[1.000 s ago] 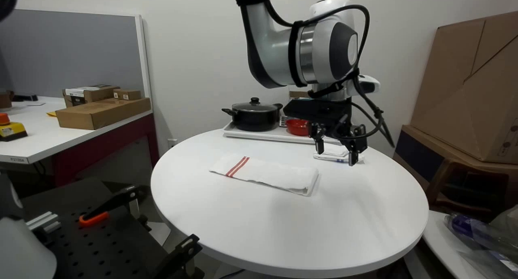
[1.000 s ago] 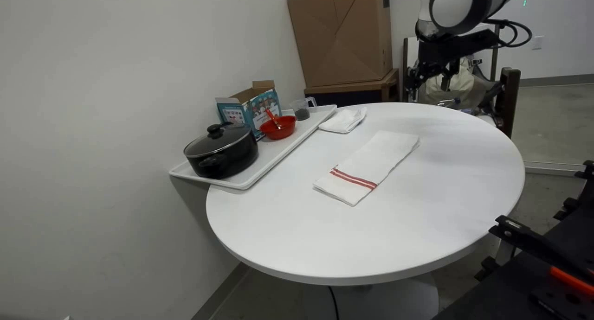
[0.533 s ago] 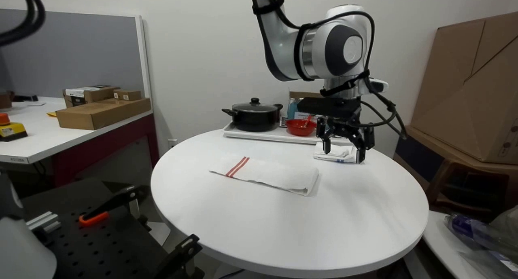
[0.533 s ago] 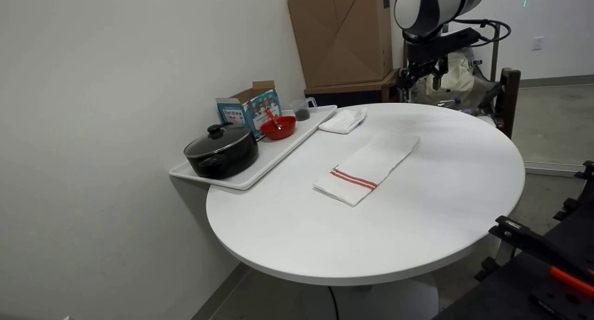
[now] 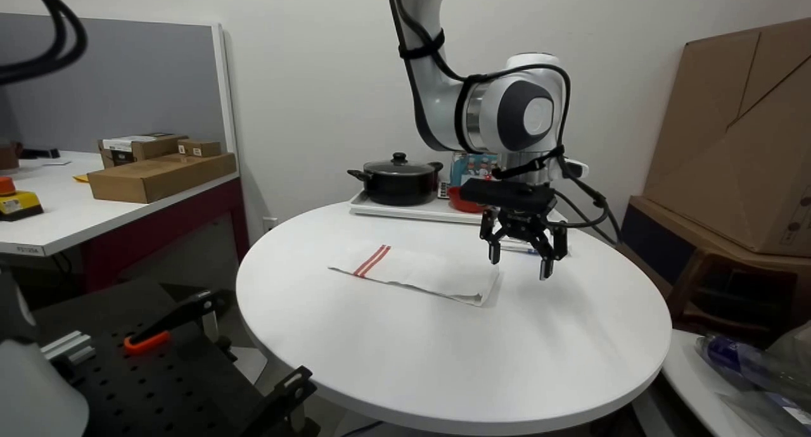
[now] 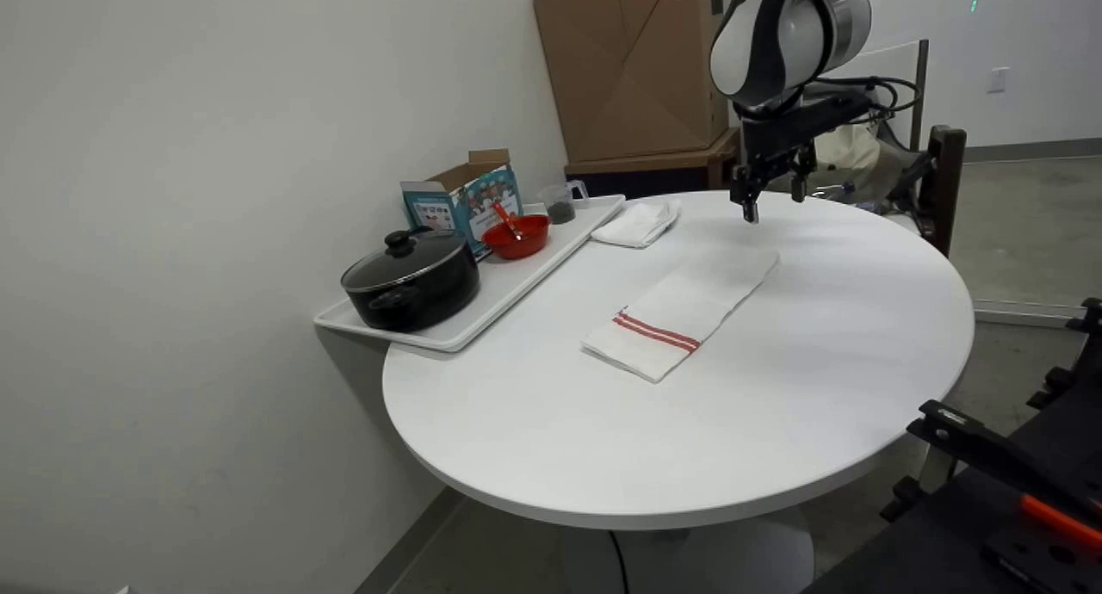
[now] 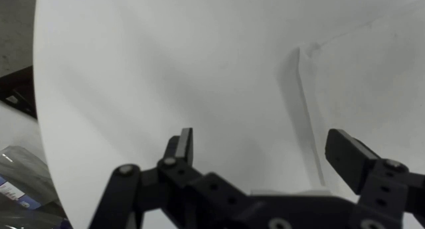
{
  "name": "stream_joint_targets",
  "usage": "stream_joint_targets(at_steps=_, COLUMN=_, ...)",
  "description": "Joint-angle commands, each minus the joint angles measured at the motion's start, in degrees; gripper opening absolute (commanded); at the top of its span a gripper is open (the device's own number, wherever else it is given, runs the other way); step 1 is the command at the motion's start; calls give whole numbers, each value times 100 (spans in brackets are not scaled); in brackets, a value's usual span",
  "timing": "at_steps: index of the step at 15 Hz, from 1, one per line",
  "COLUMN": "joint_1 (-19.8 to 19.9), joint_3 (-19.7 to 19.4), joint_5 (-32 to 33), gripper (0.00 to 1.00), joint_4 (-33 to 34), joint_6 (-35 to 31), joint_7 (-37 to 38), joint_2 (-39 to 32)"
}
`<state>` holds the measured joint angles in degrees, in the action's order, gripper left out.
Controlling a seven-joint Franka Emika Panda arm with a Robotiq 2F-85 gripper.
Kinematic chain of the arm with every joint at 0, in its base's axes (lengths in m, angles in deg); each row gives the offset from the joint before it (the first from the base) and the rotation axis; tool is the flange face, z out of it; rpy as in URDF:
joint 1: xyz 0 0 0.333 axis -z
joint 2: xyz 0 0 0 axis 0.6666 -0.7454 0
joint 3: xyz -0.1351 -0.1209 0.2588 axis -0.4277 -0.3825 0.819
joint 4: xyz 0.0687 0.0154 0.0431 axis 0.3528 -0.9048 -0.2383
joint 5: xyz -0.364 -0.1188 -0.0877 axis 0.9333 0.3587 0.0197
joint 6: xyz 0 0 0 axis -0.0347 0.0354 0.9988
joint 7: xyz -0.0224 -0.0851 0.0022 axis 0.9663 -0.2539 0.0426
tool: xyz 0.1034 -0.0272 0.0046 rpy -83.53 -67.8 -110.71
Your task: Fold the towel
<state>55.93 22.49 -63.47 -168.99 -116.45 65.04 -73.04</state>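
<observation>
Claw [image 5: 520, 267], one, black, two-fingered: I have it spread wide, pointing down, hanging over the round bench [image 5: 475, 367], its tips apart from the surface and from the towel [image 6: 689, 306]. In my wrist view one finger [image 7: 185, 146] shows against bare bench and the opposite finger [image 7: 348, 159] against the towel, the towel's plain short edge running between them.

Towel, one, white: I find it flat near the middle of the bench, inside the rim all round. Paired red stripes cross the short end farther from the claw; the plain short end, nearer the claw, shows layers.

Tray [image 6: 508, 280], one, white: along the bench's wall-side edge, one corner jutting past the rim. On it: black lidded pot [image 6: 413, 286], at the jutting corner; teal carton [image 6: 491, 198], open at the top; red bowl [image 6: 516, 243], with a red-handled utensil [image 6: 505, 219] in it; clear jug [image 6: 560, 207], at the far end.

Small cloth [image 6: 637, 224], one, white: on the bench, just beside the jug end of the tray. In an exterior view I see it partly hidden behind the claw, a blue streak showing.
</observation>
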Motion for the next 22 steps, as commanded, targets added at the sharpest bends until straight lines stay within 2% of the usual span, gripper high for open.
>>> stream_joint_targets(at_steps=1, joint_1=-63, joint_3=-31, joint_5=-303, gripper=100, joint_4=256, joint_6=219, joint_7=-399, joint_2=-258)
stream_joint_targets(at_steps=13, joint_1=-144, joint_3=49, joint_5=-433, gripper=99, joint_4=314, joint_6=207, joint_7=-564, joint_2=-567)
stream_joint_targets(at_steps=16, joint_1=-146, joint_3=47, joint_5=-449, gripper=82, joint_4=339, joint_6=171, joint_7=-556, joint_2=-640)
stream_joint_targets(at_steps=18, joint_1=-147, joint_3=56, joint_5=-462, gripper=77, joint_4=337, joint_6=156, joint_7=-560, joint_2=-693)
stream_joint_targets(at_steps=19, joint_1=-154, joint_3=57, joint_5=-463, gripper=80, joint_4=322, joint_6=138, joint_7=-559, joint_2=-717)
stream_joint_targets(at_steps=20, joint_1=-162, joint_3=59, joint_5=-464, gripper=69, joint_4=311, joint_6=134, joint_7=-558, joint_2=-738)
stream_joint_targets(at_steps=22, joint_1=-172, joint_3=73, joint_5=-466, gripper=63, joint_4=291, joint_6=129, joint_7=-565, joint_2=-759)
